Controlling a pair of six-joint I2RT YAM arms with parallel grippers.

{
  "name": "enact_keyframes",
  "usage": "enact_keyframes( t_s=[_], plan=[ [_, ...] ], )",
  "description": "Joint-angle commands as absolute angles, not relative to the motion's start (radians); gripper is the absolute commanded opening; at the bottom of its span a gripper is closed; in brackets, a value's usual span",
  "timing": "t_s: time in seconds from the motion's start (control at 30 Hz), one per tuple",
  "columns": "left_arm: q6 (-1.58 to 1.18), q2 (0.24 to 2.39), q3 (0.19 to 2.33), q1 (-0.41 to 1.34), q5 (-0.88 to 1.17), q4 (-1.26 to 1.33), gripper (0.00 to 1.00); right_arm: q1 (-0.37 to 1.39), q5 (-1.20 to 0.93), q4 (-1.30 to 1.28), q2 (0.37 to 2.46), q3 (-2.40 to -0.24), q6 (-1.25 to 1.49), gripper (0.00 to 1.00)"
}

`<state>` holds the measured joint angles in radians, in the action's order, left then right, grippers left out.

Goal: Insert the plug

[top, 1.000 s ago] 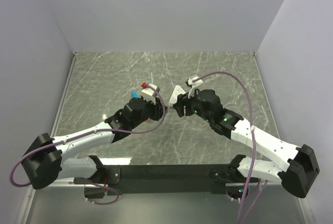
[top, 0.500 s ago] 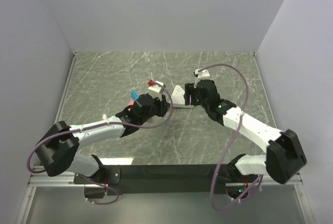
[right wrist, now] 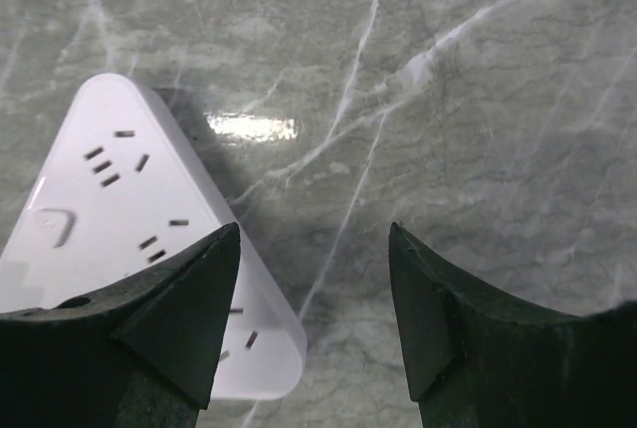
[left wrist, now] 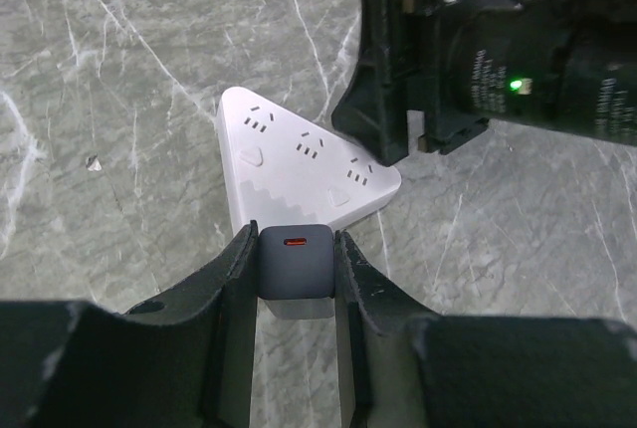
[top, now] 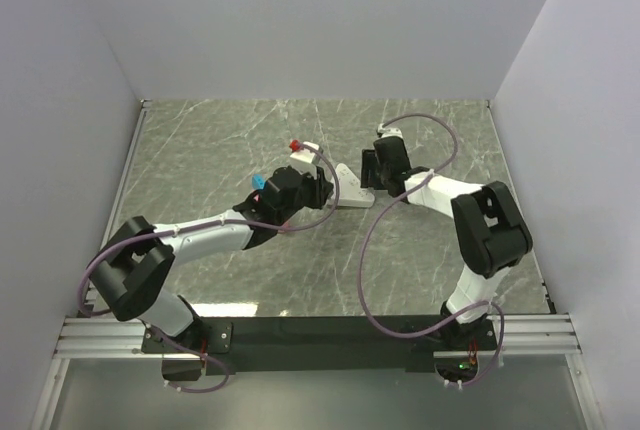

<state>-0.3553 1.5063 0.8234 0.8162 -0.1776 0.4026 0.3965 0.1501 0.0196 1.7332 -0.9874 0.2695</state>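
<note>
The plug is a small grey cube with an orange slot on its face. My left gripper is shut on it, just in front of the near corner of the white triangular power strip. The strip lies flat on the marble, sockets facing up. In the top view the left gripper is at the strip's left side and the right gripper at its right side. My right gripper is open and holds nothing. Its left finger hangs over the strip's edge.
The green-grey marble table is closed in by white walls on three sides. Purple cables loop from both wrists above the surface. The right gripper's black body fills the space just behind the strip in the left wrist view.
Both arms have stretched further out over the table. The left gripper has carried the plug a little farther back, beside the strip. The right gripper has swung back to the strip's right edge.
</note>
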Motion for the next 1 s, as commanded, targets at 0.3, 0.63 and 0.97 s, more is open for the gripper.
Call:
enact_keyframes(
  t_s=[0.3, 0.63, 0.97],
  plan=[
    [-0.339, 1.52, 0.876, 0.792, -0.129, 0.482, 0.01, 0.413, 0.187, -0.03, 1.793, -1.085, 0.281, 0.64],
    [-0.347, 1.476, 0.828, 0.784, -0.138, 0.479, 0.01, 0.509, 0.14, -0.075, 1.747, -0.983, 0.305, 0.62],
    [-0.357, 1.396, 0.772, 0.781, -0.19, 0.468, 0.01, 0.552, 0.095, -0.092, 1.553, -0.9, 0.335, 0.63]
  ],
)
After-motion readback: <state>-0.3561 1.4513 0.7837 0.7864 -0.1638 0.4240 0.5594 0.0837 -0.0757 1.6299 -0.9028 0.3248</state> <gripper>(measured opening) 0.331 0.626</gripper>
